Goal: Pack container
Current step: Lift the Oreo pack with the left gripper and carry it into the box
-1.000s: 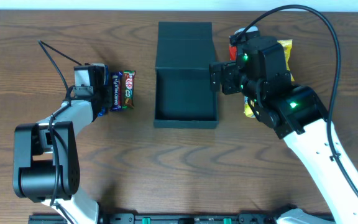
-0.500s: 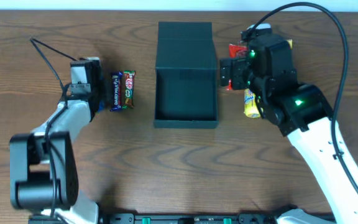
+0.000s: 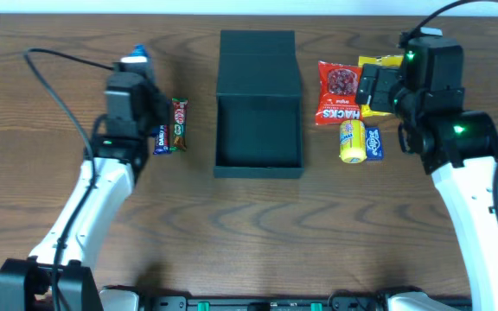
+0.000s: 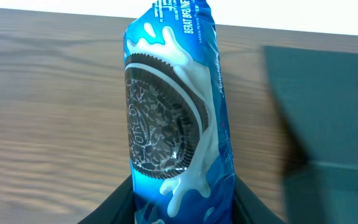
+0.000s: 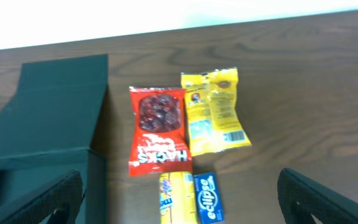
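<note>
The open container [image 3: 258, 56] lies to the right of the left gripper [image 4: 182, 208] and to the left of the right gripper [image 5: 179, 183]; the left gripper pinches a blue Oreo packet [image 4: 176, 112] upright between its fingers; the right gripper's fingers are spread wide, with a red Hacks packet [image 5: 159, 130], a yellow packet [image 5: 213, 112], a yellow roll [image 5: 174, 199] and a blue Eclipse pack [image 5: 205, 198] ahead of them; a KitKat bar [image 3: 178, 123] and a Dairy Milk bar [image 3: 160, 139] lie just beside the left gripper, on its container side.
</note>
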`<control>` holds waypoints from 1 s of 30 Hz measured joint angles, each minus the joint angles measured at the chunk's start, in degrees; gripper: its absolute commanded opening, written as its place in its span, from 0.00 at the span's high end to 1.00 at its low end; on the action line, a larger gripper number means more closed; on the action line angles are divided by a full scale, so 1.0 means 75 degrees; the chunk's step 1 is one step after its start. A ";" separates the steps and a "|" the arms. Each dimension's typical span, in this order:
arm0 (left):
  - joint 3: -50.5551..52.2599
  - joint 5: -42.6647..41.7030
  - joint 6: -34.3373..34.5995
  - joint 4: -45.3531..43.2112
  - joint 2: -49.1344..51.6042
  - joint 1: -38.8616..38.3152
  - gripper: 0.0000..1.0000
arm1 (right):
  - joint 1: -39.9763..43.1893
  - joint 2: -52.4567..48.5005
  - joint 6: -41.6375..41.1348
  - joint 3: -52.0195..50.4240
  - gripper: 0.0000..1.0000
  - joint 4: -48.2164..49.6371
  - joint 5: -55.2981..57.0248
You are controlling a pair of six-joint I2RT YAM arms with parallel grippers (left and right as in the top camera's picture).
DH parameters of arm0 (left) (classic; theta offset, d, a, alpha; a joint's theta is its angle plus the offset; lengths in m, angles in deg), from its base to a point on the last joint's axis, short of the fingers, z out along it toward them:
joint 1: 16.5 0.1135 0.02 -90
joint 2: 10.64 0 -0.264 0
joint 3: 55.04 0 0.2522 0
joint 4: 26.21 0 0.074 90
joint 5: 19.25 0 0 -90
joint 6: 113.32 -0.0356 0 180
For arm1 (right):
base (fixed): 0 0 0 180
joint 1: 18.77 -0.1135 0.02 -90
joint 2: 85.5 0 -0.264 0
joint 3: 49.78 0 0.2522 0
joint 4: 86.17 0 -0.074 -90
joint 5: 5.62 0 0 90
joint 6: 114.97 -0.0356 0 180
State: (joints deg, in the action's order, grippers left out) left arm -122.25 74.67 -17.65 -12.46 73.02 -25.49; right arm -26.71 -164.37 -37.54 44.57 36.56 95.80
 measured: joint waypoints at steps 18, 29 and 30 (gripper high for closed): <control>0.0000 0.0396 0.1276 -0.0673 0.0000 -0.3381 0.82 | 0.0216 0.0003 -0.0338 0.0000 0.01 -0.0880 -0.0236; 0.0000 -0.0796 -0.3156 -0.0629 0.0003 -0.3372 0.88 | 0.0216 0.0003 -0.0388 0.0000 0.01 -0.1163 -0.0262; 0.0000 -0.0866 -0.3646 -0.0600 0.0003 -0.3372 0.94 | 0.0216 0.0003 -0.0388 0.0000 0.01 -0.1207 -0.0262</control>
State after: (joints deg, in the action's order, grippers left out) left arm -122.25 68.18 -44.99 -16.96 73.04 -50.78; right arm -25.09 -164.35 -40.45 44.57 27.51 93.83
